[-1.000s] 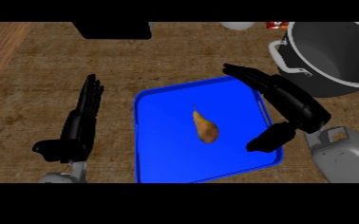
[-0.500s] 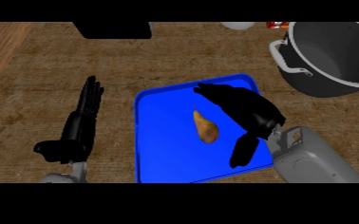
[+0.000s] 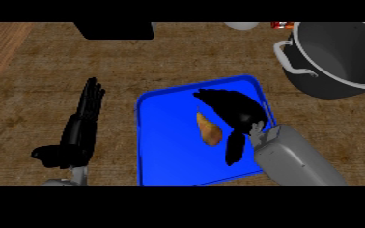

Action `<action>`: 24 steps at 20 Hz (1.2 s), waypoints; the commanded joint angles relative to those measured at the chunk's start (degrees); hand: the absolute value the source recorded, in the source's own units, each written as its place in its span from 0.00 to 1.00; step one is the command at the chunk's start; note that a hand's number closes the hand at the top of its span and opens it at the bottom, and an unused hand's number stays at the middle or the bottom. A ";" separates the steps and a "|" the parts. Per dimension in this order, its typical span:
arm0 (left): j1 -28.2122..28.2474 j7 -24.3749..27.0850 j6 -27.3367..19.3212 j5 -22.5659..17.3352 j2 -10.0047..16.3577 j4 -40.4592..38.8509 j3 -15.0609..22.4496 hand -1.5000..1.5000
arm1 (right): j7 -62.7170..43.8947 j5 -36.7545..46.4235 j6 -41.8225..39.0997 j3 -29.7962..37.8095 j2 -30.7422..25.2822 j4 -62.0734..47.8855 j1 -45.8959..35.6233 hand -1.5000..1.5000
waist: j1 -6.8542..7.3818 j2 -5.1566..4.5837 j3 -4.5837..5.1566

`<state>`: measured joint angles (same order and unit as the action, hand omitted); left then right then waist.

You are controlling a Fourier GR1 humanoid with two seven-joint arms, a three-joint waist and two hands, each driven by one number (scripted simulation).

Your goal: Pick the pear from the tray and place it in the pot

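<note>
Head view looks steeply down on a brown counter and shows one blue tray, one pear, one pot and two robot hands.

The pear lies on the tray, a little right of its middle, long axis running up and down the view, and all of it shows. The right robot hand hangs over the tray just to the pear's right. Its fingers are spread and lightly curved past the pear's upper end, and its thumb points down beside the lower end. It is open and has nothing in its grasp. Whether any part of it touches the pear cannot be told from this angle. The hand and its grey forearm hide the lower part of the tray's right rim and its lower right corner.

The pot stands at the upper right, well apart from the tray. The view's right edge cuts it off, so only its left part and one handle show, and its inside looks empty.

The left robot hand rests left of the tray, open, with its fingers straight and pointing up the view.

Along the top edge sit a black object, a white object and a small red item. All three are cut off and cannot be identified.
</note>
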<state>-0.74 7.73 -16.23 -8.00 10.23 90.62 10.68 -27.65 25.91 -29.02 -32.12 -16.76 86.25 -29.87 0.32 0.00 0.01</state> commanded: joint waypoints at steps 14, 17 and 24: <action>3.37 -0.62 1.65 4.31 -4.32 2.48 -1.34 0.50 | 10.52 16.67 0.07 4.84 9.73 -13.20 2.66 0.00 | -0.02 0.00 -0.02; 0.09 1.85 5.05 3.02 -3.46 -2.20 -4.69 0.50 | 10.43 18.67 0.13 4.79 10.84 -11.51 6.15 0.00 | -0.22 0.00 -0.01; 1.20 0.00 6.37 2.56 -2.80 -0.26 -5.48 0.50 | 19.22 25.72 10.70 2.81 11.78 -18.14 5.59 1.00 | 0.02 -0.02 -0.02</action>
<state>-1.06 6.81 -11.91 -4.24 6.37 90.13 6.47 -11.75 47.51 -24.64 -27.24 -5.69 68.72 -25.73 0.27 -0.02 0.00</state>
